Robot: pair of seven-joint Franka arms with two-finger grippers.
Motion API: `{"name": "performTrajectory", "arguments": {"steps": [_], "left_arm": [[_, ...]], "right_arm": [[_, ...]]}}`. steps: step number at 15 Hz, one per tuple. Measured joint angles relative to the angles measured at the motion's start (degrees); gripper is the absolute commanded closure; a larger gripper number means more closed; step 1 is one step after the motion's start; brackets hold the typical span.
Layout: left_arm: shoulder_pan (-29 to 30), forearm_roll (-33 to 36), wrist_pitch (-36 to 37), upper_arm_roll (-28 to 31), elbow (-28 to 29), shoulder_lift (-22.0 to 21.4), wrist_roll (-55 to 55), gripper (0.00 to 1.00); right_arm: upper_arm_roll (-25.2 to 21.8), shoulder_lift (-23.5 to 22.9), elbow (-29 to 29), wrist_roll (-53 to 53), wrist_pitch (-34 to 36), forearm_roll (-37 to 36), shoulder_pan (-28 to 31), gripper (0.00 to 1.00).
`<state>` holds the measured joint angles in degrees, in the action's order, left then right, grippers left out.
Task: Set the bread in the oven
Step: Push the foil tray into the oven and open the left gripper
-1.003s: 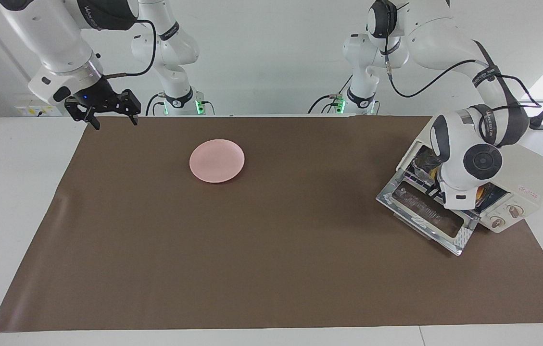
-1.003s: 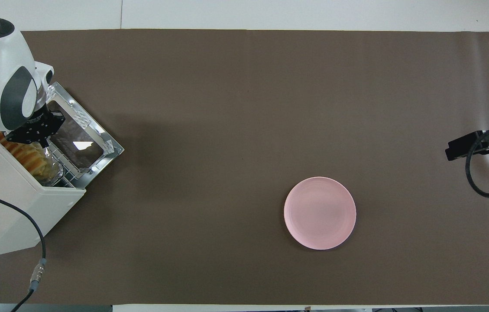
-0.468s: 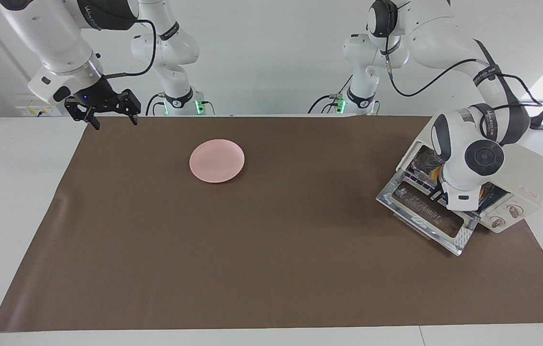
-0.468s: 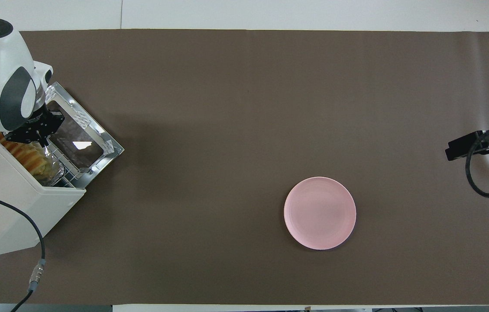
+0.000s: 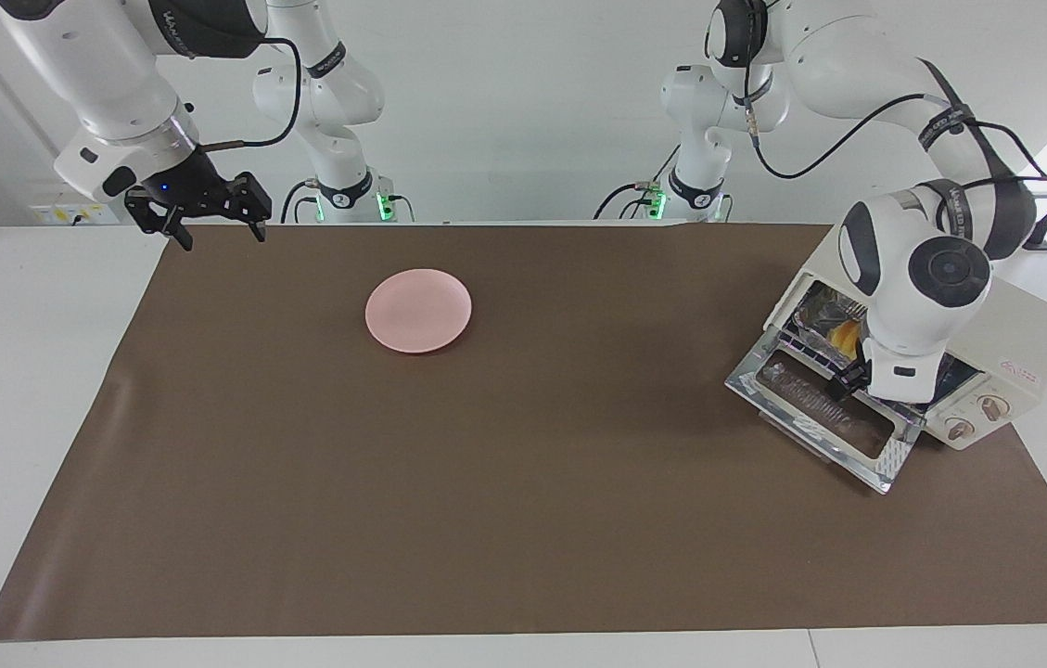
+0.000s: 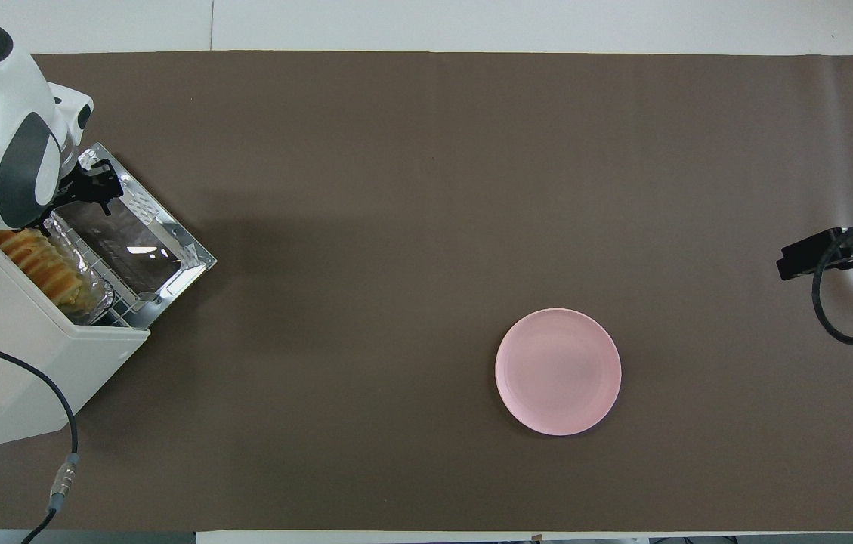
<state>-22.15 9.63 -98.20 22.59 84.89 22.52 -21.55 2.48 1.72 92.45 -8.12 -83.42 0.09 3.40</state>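
The bread (image 6: 37, 264) lies in the toaster oven (image 6: 33, 355). The left gripper (image 6: 97, 185), jaws spread over the lowered door (image 6: 131, 245), could snag the foil tray (image 6: 86, 291) leaving; the right gripper (image 5: 208, 218) waits, jaws spread.

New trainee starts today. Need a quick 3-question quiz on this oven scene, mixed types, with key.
1. True or false: the bread lies inside the oven.
2. The oven door is: A) shut B) dropped open C) removed.
3. What is the left gripper over?

Key:
1. True; it rests in the foil tray in the oven.
2. B.
3. The open oven door, holding nothing. The right gripper waits over the table's edge, and the pink plate is bare.
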Motion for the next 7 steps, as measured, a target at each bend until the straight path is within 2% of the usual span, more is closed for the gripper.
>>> {"name": "performTrajectory", "arguments": {"steps": [7], "left_arm": [[0.1,-5.8,15.0,0.2,0.2,-14.1,20.7,0.00]], "right_arm": [[0.0,0.0,0.0,0.0,0.0,0.0,0.0,0.00]]}}
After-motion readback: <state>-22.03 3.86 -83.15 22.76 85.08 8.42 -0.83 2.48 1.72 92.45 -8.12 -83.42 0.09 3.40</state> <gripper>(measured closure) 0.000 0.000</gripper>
